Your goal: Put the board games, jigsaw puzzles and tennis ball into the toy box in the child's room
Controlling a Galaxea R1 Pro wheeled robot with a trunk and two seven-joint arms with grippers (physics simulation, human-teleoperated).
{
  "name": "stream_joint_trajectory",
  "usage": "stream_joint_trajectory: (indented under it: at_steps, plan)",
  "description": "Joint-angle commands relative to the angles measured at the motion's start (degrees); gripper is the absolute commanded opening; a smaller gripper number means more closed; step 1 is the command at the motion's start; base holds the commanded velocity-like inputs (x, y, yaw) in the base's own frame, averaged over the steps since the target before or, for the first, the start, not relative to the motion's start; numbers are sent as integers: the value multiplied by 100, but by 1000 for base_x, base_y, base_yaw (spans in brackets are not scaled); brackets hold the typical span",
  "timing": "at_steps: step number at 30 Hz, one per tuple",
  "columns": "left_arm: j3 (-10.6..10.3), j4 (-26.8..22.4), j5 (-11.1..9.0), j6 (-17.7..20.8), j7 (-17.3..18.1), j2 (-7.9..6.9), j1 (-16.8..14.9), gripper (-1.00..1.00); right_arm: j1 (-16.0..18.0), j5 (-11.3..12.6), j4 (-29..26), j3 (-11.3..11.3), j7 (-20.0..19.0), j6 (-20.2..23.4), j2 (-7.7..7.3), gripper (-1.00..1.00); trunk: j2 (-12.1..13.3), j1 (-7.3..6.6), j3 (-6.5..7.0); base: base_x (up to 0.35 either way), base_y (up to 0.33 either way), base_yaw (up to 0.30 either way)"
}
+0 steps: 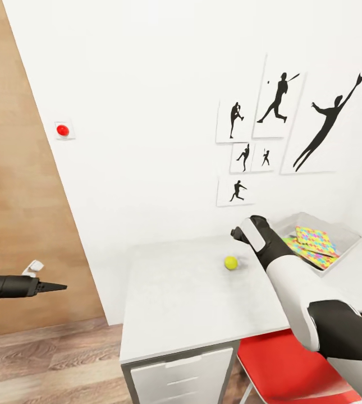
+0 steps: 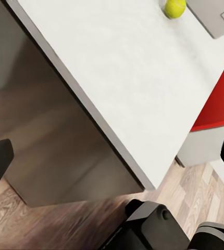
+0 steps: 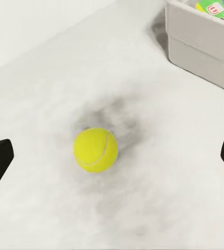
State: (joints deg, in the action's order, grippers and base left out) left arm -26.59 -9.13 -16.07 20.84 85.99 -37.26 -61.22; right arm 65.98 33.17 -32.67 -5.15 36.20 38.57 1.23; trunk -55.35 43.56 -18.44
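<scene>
A yellow tennis ball (image 1: 230, 262) lies on the white table (image 1: 181, 297), left of the grey toy box (image 1: 342, 257). Colourful flat game boxes (image 1: 314, 241) lie inside the toy box; I cannot tell which is which. My right gripper (image 1: 238, 232) hangs just above the ball. In the right wrist view the gripper (image 3: 112, 159) is open, its fingers wide on either side of the ball (image 3: 95, 150), with a toy box corner (image 3: 200, 47) beyond. My left gripper (image 1: 57, 287) is open off the table's left side, holding nothing. Its camera sees the ball (image 2: 174, 8) far across the table (image 2: 133, 78).
A red chair (image 1: 293, 365) is tucked under the table's front right. White drawers (image 1: 181, 376) sit beneath the table. The white wall with silhouette pictures (image 1: 276, 106) is directly behind. A wood panel (image 1: 18, 196) and wooden floor (image 1: 46, 359) are on the left.
</scene>
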Motion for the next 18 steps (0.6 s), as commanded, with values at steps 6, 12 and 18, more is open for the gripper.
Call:
stream_joint_trajectory:
  at_steps: [6,12,18]
  plan:
    - [-48,-2,-45,52,14,-9,-4,100,-5,64,5,-144,7,-95,-7,100,-6,1,-8,15,57,0]
    - [-48,-2,-46,50,10,-9,-4,100,-10,66,6,-159,0,-132,-9,100,-6,1,-9,2,148,0]
    - [-48,5,-51,-12,13,-9,-4,100,-7,60,6,-161,1,-138,-9,100,-6,1,-28,0,34,0]
